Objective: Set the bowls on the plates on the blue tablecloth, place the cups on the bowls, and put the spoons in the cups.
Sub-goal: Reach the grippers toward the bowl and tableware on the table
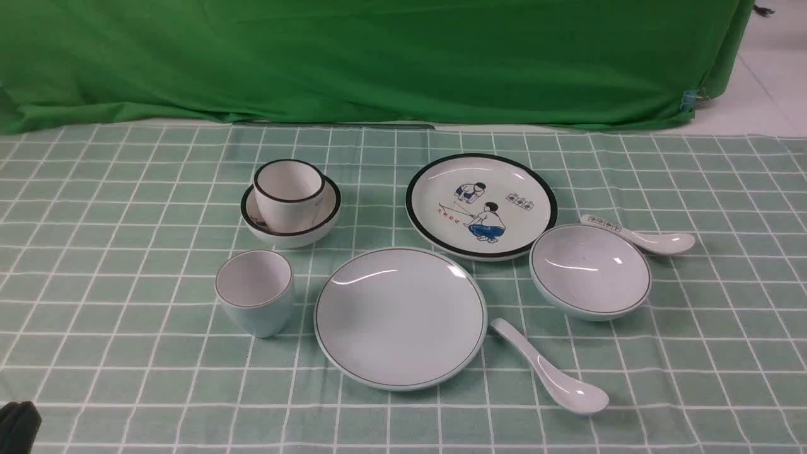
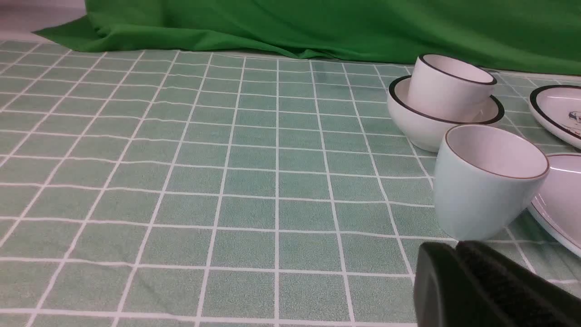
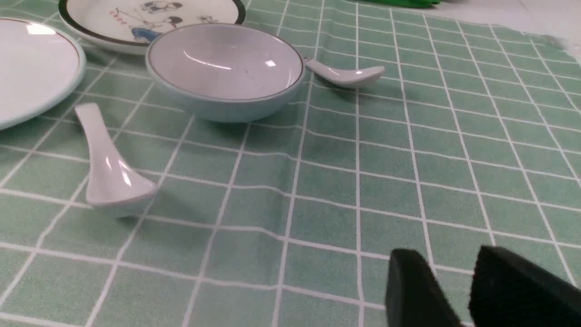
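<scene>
We've only got one cup (image 1: 288, 189) in its bowl (image 1: 290, 228), plates (image 1: 441, 183) bare, spoons (image 1: 555, 377) out; left gripper (image 2: 456, 249) pressed together, right gripper (image 3: 445, 261) spread.

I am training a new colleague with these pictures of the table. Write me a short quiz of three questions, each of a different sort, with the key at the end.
1. True or false: the black-rimmed cup sits inside the black-rimmed bowl.
2. What lies on the blue plate? A) a bowl B) a spoon C) nothing
3. Fill in: the spoon with printed marks lies just behind the blue ____.

Key: 1 true. 2 C. 3 bowl, meaning the blue bowl.
</scene>
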### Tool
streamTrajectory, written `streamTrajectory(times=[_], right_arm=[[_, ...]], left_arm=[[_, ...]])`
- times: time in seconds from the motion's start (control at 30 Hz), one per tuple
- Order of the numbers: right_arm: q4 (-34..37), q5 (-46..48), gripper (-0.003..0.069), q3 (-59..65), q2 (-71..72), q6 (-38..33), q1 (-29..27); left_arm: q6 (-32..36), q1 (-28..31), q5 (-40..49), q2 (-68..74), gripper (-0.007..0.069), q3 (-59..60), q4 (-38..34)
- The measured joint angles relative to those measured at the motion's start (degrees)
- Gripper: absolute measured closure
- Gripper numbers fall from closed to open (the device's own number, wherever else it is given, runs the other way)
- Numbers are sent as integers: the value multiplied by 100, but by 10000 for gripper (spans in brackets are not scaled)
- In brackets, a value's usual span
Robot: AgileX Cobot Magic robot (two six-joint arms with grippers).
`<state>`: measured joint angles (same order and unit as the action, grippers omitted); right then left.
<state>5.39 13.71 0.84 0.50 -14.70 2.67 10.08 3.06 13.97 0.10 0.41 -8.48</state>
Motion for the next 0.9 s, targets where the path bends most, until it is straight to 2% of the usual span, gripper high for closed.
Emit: streamTrajectory(times=[0.83,0.9], right_arm=[[0,0,419,0,0,0,0],[0,0,419,0,0,0,0]], left_arm=[[-5,0,-22,0,612,0,0],[-143,0,-251,0,612,0,-246]])
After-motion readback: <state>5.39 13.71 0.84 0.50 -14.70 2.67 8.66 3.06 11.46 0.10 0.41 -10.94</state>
